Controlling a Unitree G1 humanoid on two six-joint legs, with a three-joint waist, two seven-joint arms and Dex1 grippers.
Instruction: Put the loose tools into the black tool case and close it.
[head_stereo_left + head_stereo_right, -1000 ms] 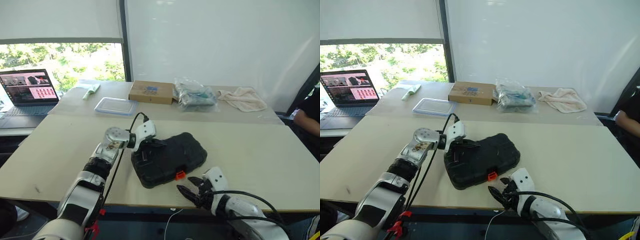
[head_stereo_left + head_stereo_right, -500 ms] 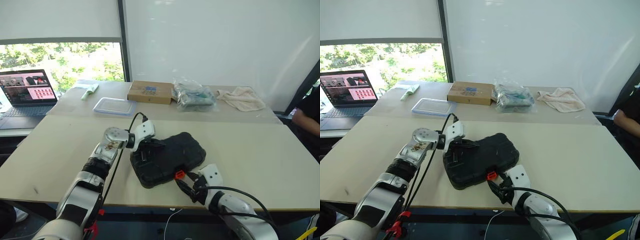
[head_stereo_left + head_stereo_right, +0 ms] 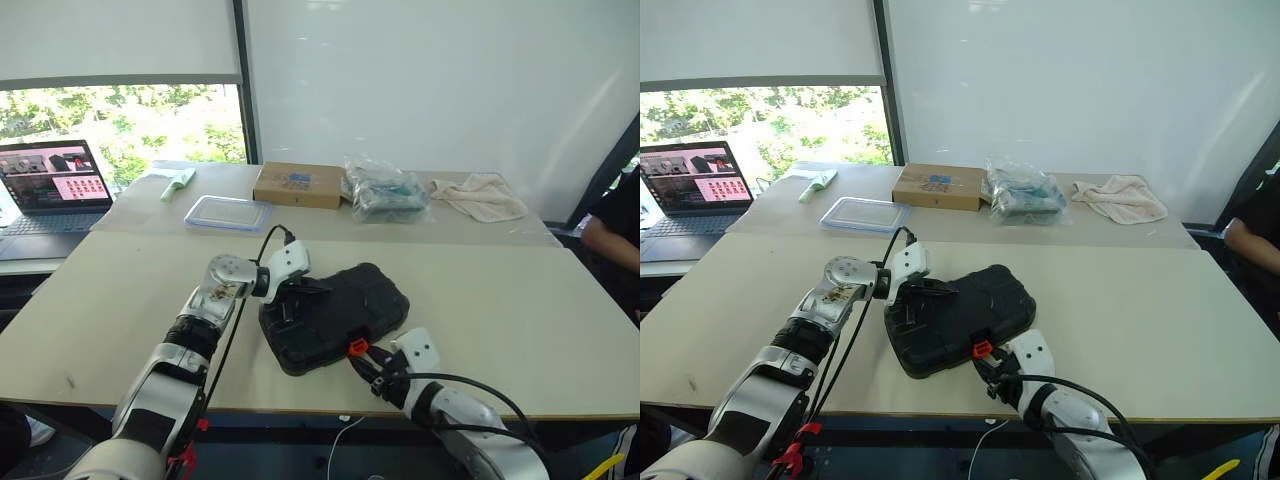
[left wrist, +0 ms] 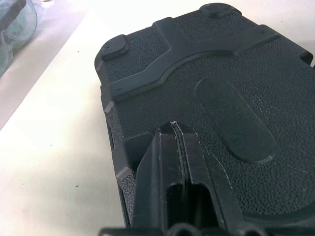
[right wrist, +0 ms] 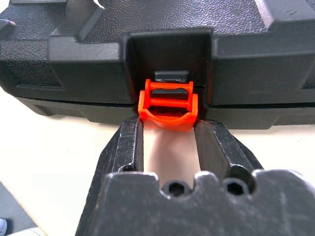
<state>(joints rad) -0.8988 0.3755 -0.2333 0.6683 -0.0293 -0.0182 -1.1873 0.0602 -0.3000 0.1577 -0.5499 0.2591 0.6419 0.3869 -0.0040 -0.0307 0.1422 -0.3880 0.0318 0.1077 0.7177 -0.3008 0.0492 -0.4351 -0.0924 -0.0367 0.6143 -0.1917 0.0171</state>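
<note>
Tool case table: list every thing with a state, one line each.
black tool case: lid down.
orange latch: between the right gripper's fingertips.
left gripper: shut, resting on the case lid.
right gripper: fingers either side of the latch.
clear container: lidded.
laptop: open, screen lit.

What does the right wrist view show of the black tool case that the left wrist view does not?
Right wrist view: the case's front edge with its orange latch, the right pincer flanking it, one finger either side. Left wrist view: the lid's textured top with an oval recess and the left pincer, fingers pressed together, resting on the lid. Both share the black tool case, lid down on the pale table.
</note>
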